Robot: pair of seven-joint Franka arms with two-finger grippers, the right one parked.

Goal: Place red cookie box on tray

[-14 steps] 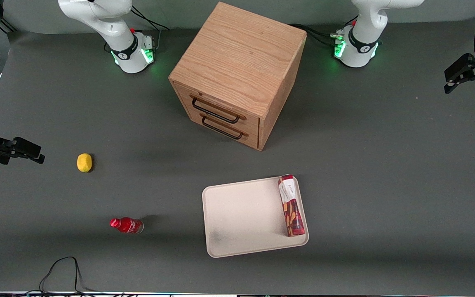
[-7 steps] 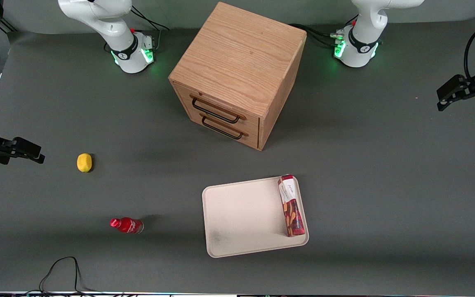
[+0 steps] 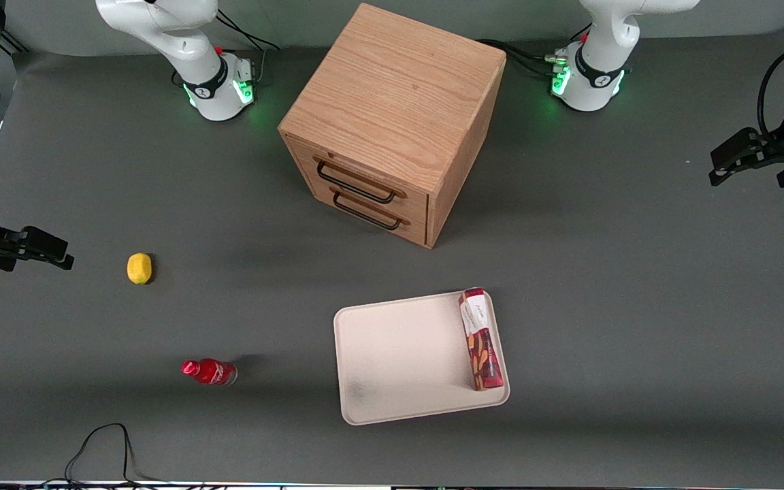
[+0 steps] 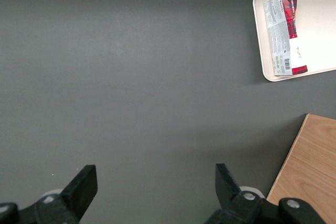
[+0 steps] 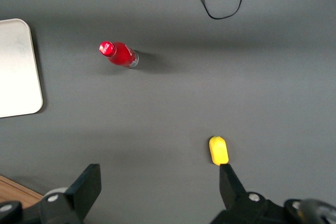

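I'm looking down from the front camera, and the red cookie box (image 3: 481, 339) lies flat on the tray (image 3: 399, 361), tucked along the tray's rim on the side toward the working arm's end of the table. Its white-panelled end points toward the wooden drawer cabinet (image 3: 395, 116), its cookie-printed end toward the front camera. The box runs almost the full width of the tray — nothing is touching it.

My gripper (image 3: 749, 160) hangs high over bare table at the working arm's end, well apart from the tray and the box. The wrist camera shows its two black fingers (image 4: 80, 188) spread wide with only grey mat between them — open and holding nothing. In the same wrist view I see the box (image 4: 284, 31) sitting just inside the tray's rounded corner (image 4: 262, 51), with a barcode on the white label, and a slice of the cabinet's oak top (image 4: 310, 177) close by the gripper.

The tray rests on the mat nearer the front camera than the cabinet, with a faint grey smudge (image 3: 358, 389) near one of its corners. The cabinet's two drawers, with their dark wire handles (image 3: 359, 192), are shut.

Toward the parked arm's end of the table I see a small red bottle (image 3: 209, 371) standing upright and a yellow lemon (image 3: 139, 268) farther from the front camera than the bottle. A black cable (image 3: 103, 449) loops at the table's near edge.
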